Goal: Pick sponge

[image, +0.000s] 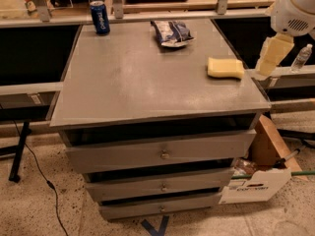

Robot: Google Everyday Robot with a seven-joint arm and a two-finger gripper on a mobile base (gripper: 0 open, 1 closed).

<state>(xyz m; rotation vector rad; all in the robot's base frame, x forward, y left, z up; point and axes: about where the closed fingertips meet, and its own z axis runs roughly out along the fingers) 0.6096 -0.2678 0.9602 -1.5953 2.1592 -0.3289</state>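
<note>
We start at the far left corner of the grey drawer cabinet [128, 87], where a blue can [100, 17] stands upright. Moving right along the back edge, a blue-and-white snack bag [171, 32] lies flat, well apart from the can. Neither concerns us.

Now the one that matters: the sponge [225, 68], a pale yellow block, lies flat on the cabinet top near its right edge, about halfway between front and back. Its long axis runs left to right, roughly along the front edge of the top, so its short right end faces the arm.

And here is the gripper [267, 63], hanging from the white arm head [295, 11] just off the right edge of the cabinet. It is tilted, its lower tip leaning towards the sponge. We cannot tell whether the gripper is open or closed from here, and it holds nothing that we can see.

So the sponge lies to the gripper's left in this view, just beside it. We judge the coming move to be a short reach leftwards over the edge and down, closing across the sponge's narrow width.

Further right, a clear bottle [301, 58] stands on the ledge behind.
</note>
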